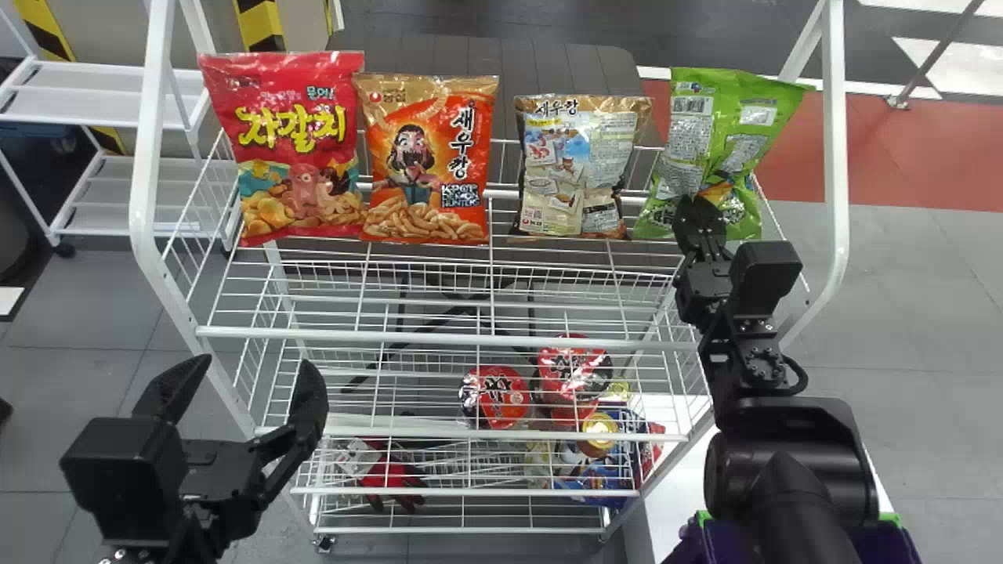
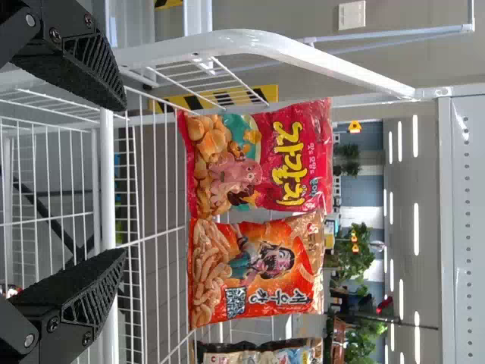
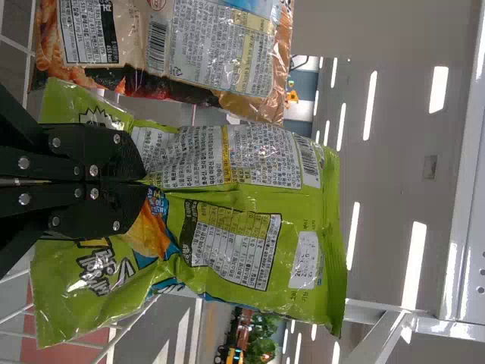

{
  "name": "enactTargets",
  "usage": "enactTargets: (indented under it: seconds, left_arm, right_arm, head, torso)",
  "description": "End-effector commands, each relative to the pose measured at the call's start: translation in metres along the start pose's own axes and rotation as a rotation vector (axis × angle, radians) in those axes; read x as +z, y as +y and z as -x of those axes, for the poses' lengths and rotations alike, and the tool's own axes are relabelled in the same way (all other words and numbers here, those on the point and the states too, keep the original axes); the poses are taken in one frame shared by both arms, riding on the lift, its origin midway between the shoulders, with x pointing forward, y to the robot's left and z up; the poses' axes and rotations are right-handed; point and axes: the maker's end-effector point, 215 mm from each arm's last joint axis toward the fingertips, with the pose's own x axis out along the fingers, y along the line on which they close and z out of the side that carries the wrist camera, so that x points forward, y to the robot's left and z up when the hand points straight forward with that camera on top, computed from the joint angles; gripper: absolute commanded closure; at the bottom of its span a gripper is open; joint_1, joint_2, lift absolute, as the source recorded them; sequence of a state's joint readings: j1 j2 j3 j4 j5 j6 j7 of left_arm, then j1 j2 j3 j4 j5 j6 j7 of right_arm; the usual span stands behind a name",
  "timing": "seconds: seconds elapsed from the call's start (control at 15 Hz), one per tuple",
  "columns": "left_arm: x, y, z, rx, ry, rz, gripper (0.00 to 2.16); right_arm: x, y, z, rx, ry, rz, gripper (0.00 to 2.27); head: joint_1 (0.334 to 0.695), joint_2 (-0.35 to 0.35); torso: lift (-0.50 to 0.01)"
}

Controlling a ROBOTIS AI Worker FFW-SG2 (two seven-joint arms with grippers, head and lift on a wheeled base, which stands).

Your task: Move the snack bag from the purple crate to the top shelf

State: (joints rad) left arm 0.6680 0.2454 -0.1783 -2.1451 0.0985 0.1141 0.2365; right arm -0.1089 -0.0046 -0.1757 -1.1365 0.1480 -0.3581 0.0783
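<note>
A: How far is the task standing?

B: It is looking nearly complete. The green snack bag [image 1: 709, 141] is occupying the right end of the top shelf [image 1: 447, 338], beside the tan bag [image 1: 576, 168]. Probably only releasing and backing away are remaining; whether the shelf is bearing its weight, this is staying unclear

A: And the arms?

B: The right gripper [image 3: 144, 180] is pinching the bag's lower middle, its arm stretching forward over the purple crate [image 1: 889, 548]. The left gripper [image 1: 256, 362] is hanging near the rack's left front, fingers standing apart, holding nothing

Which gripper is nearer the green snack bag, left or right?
Right. The right gripper is shut on the green snack bag; the left gripper hangs open near the rack's left side.
</note>
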Motion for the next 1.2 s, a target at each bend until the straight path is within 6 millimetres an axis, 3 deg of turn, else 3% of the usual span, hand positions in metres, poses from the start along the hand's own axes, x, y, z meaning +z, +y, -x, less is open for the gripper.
enactTargets:
  seconds: [0.0, 1.13]
  left_arm:
    - [0.009, -0.003, 0.003, -0.006, -0.039, 0.009, 0.16]
    - [0.007, 0.0, 0.0, -0.003, -0.049, 0.003, 0.16]
  right_arm:
    - [-0.006, 0.002, -0.005, -0.008, 0.011, -0.003, 1.98]
    - [-0.018, 0.009, -0.009, -0.011, 0.022, 0.045, 1.82]
  head:
    - [0.695, -0.112]
    - [0.695, -0.11]
  torso:
    - [0.0]
    - [0.0]
